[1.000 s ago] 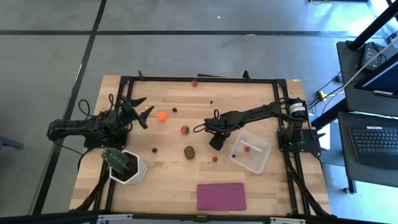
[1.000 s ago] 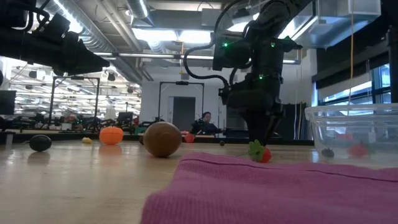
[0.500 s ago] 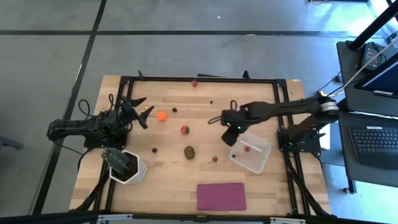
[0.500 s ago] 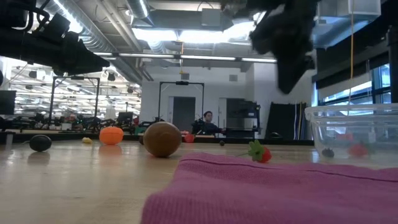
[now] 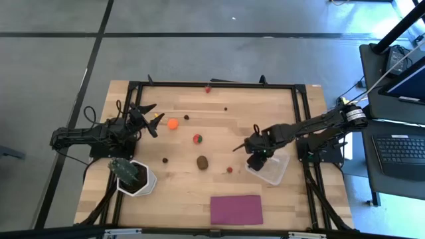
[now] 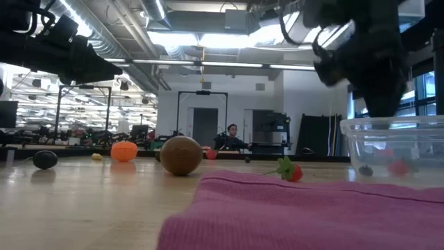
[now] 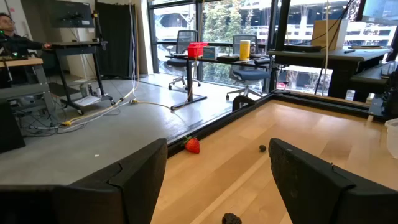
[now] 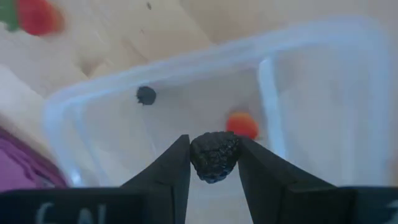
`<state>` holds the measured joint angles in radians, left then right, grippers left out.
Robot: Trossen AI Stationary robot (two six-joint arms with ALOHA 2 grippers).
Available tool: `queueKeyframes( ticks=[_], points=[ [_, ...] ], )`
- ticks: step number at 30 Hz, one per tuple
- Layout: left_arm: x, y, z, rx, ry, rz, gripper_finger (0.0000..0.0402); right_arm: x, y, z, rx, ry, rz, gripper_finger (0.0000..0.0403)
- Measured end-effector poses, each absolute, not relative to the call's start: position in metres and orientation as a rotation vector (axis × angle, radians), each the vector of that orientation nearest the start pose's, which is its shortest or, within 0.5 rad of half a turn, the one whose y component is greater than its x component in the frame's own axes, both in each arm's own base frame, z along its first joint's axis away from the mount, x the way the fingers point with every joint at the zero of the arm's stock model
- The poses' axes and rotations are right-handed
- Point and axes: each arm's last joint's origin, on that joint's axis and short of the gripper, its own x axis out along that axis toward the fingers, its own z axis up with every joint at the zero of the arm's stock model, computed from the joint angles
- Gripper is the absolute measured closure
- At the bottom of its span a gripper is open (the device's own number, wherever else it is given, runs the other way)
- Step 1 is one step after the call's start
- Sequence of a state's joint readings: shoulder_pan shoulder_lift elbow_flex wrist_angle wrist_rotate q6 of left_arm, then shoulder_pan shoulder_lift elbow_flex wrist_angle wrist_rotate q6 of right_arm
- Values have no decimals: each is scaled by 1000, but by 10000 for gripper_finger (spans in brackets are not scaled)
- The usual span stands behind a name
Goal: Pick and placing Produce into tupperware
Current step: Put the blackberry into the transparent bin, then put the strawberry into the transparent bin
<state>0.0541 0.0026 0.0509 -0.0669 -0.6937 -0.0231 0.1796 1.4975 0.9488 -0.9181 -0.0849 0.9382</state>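
The right gripper [image 5: 255, 157] hangs over the near-left edge of the tupperware [image 5: 273, 168], which sits at the table's right side, btw the right arm base and the magenta cloth [image 5: 236, 209]. In the right wrist view the jaws are narrow and pinch a dark berry [image 8: 214, 155] btw the two fingers [image 8: 171, 168], directly above the tub's inside. In the tub already lie a small red piece [image 8: 242, 124] and another dark berry [image 8: 146, 95]; the low view shows these two also behind the clear wall [image 6: 388, 149]. Outside the tub, a strawberry w/ green leaf [image 6: 290, 170] lies on the wood just left of it, near the cloth's far edge. The rest of the produce is spread on the table [image 5: 279, 106]: orange ball [image 5: 172, 123], red-and-green piece [image 5: 197, 139], brown oval [image 5: 202, 162], three small dark berries [image 5: 165, 159], a red piece [image 5: 208, 89] at the far rail, and a yellow bit [image 5: 158, 117] near the left gripper. The left gripper [image 5: 150, 119] waits at the table's left side, jaws wide apart and holding nothing, approx. beside the orange ball. A green plant in white pot [image 5: 135, 176] stands at the near-left corner.
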Motion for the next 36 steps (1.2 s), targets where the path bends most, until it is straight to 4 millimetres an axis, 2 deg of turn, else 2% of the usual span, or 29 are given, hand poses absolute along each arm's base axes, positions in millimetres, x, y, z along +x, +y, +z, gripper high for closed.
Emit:
queueKeyframes(
  ticks=[6,16,20,27,31,36],
  points=[
    [87,23,174,-16,9,748,127,239,49,164,724,1409,-459,279],
    [87,23,174,-16,9,748,127,236,48,159,723,1418,-457,269],
    [87,23,174,-16,9,748,127,236,48,159,713,1420,-435,240],
    [87,23,174,-16,10,748,127,236,49,159,730,1438,-416,155],
    [87,23,174,-16,10,748,127,237,48,168,682,1465,-402,127],
    [87,23,174,-16,10,748,127,243,45,196,421,1479,-377,119]
  ],
)
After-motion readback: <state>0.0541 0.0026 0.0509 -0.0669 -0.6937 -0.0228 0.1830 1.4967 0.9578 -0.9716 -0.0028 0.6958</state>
